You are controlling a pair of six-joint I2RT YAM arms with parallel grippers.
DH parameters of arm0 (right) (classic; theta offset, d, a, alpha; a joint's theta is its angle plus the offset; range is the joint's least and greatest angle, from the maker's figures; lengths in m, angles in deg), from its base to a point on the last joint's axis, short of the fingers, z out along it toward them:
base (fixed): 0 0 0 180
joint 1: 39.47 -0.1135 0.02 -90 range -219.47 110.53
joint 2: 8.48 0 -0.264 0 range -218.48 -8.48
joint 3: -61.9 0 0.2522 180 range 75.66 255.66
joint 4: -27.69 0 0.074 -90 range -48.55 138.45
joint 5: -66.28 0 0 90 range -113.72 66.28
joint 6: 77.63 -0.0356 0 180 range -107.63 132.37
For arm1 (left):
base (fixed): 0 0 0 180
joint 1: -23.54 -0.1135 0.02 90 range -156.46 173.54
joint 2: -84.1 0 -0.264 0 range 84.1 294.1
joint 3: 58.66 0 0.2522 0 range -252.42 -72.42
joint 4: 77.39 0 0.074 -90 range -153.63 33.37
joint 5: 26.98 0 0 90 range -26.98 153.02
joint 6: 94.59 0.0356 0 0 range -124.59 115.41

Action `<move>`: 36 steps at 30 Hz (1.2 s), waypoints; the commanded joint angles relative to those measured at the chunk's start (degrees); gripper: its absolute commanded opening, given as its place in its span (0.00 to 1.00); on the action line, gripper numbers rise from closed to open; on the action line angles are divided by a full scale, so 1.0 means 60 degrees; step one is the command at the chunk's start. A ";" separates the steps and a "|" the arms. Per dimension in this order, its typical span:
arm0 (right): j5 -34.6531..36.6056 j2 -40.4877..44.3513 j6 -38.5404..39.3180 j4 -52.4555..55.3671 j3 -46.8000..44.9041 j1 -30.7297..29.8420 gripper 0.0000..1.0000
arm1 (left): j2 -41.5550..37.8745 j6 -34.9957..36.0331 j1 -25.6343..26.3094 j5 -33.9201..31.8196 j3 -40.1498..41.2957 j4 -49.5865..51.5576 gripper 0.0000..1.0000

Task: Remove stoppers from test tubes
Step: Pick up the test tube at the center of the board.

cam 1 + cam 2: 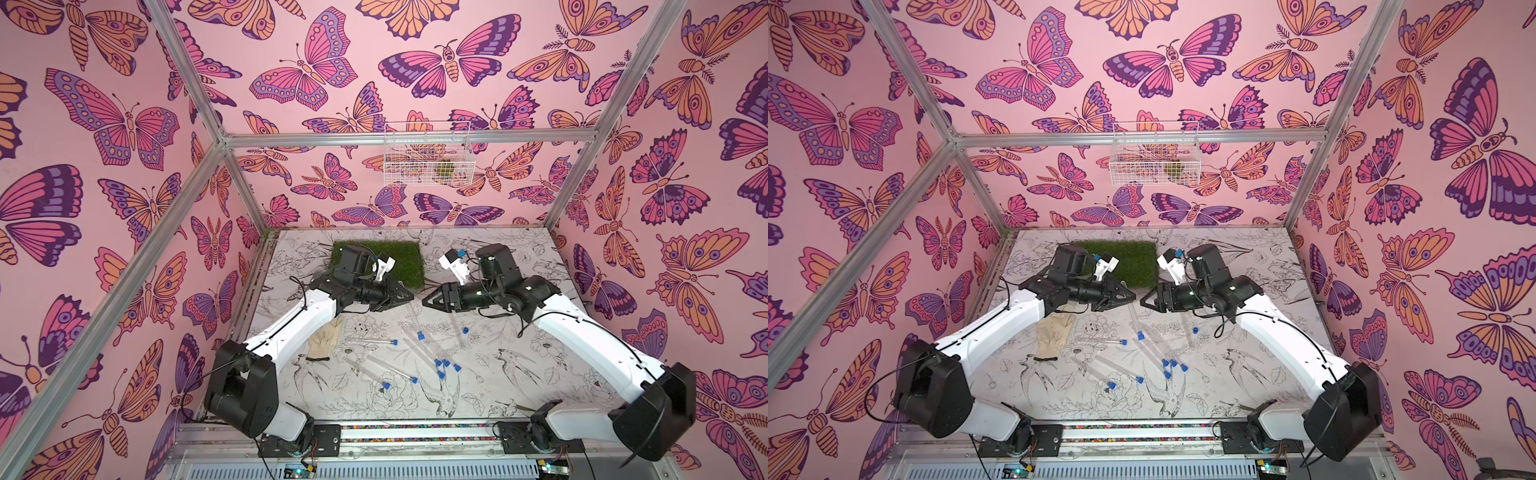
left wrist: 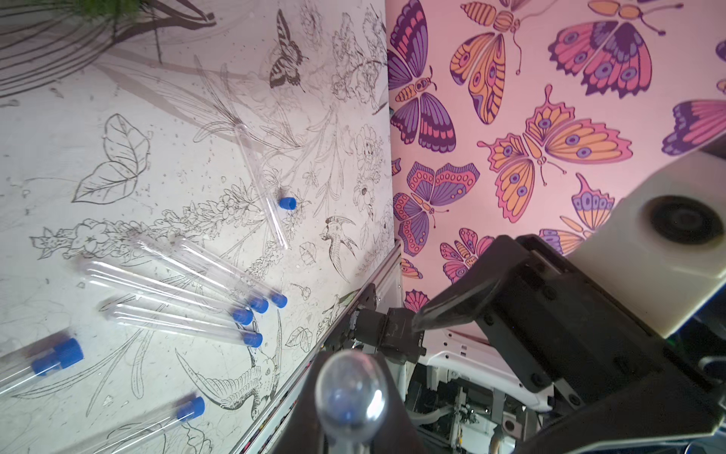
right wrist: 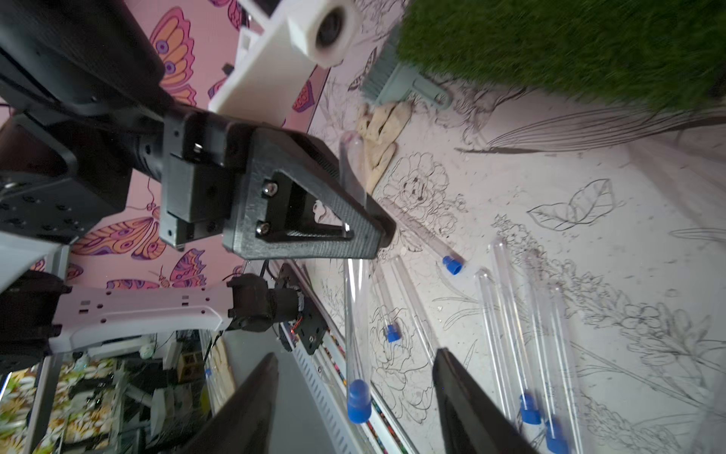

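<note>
The chief risk begins at the left gripper (image 1: 409, 296), which is clamped tight on the held test tube (image 3: 355, 306) close to its rounded end. A smooth clear tube pinched so far from its plugged mouth could twist or slide in the jaws once the other side pulls. It could then drop among the capped test tubes (image 1: 419, 353) lying on the table (image 1: 519, 374) below. Further right, its blue stopper (image 3: 358, 401) sits in the tube's mouth, clear of the fingers of the right gripper (image 3: 355, 353), whose jaws stand well apart and hold nothing. If they close off-centre they could nip the tube's rim rather than the plug, or knock the tube askew. The right wrist view is clear enough there, so I can see that the stopper is seated in the mouth. A freed plug could also roll away, like the loose stopper (image 2: 287, 203) lying just beside an open tube (image 2: 257, 177). As for pose, the left arm (image 1: 299, 320) reaches in from the near left corner, elbow bent and wrist levelled towards the middle. The right arm (image 1: 582, 336) mirrors it from the near right, so the two grippers meet nearly tip to tip, raised above the table near the grass mat (image 1: 395, 257).
</note>
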 commanded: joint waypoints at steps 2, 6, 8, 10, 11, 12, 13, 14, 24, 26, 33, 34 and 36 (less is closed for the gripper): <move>0.0011 0.0265 -0.0915 -0.0560 -0.0671 0.0718 0.71 | 0.0117 -0.1234 -0.0097 -0.0819 -0.0143 -0.0678 0.02; -0.0530 0.0505 -0.1507 -0.1331 -0.1115 0.1278 0.78 | 0.0123 -0.2269 -0.0096 -0.1457 -0.0061 -0.1264 0.02; -0.0768 0.0548 -0.1658 -0.1538 -0.1262 0.1509 0.78 | 0.0141 -0.2739 -0.0121 -0.1678 0.0049 -0.1559 0.02; -0.0984 0.0620 -0.1906 -0.1849 -0.1466 0.1701 0.78 | 0.0168 -0.3246 -0.0122 -0.1851 0.0186 -0.1925 0.02; -0.1056 0.0645 -0.2074 -0.2083 -0.1602 0.1793 0.78 | 0.0196 -0.3442 -0.0122 -0.1944 0.0217 -0.2052 0.02; -0.1148 0.0691 -0.2309 -0.2403 -0.1794 0.1886 0.78 | 0.0212 -0.3663 -0.0122 -0.2049 0.0270 -0.2228 0.02; -0.1269 0.0730 -0.2543 -0.2710 -0.1974 0.1954 0.78 | 0.0219 -0.3842 -0.0122 -0.2190 0.0305 -0.2427 0.03; -0.1342 0.0757 -0.2712 -0.2947 -0.2123 0.2025 0.78 | 0.0229 -0.3990 -0.0122 -0.2316 0.0334 -0.2548 0.03; -0.1963 0.0604 -0.4707 -0.5829 -0.3325 0.2362 0.76 | 0.0277 -0.5499 -0.0136 -0.3450 0.0623 -0.4014 0.03; -0.2080 0.0502 -0.5258 -0.6698 -0.3575 0.2368 0.75 | 0.0241 -0.5736 -0.0136 -0.3575 0.0780 -0.4273 0.03; -0.1875 0.0355 -0.5480 -0.7338 -0.3668 0.1936 0.71 | 0.0081 -0.6639 -0.0136 -0.3773 0.1519 -0.5093 0.03; -0.1840 0.0326 -0.5456 -0.7363 -0.3664 0.1829 0.71 | 0.0049 -0.6734 -0.0136 -0.3830 0.1593 -0.5153 0.03; -0.1707 0.0255 -0.5461 -0.7364 -0.3679 0.1594 0.70 | -0.0018 -0.6891 -0.0122 -0.3935 0.1723 -0.5274 0.03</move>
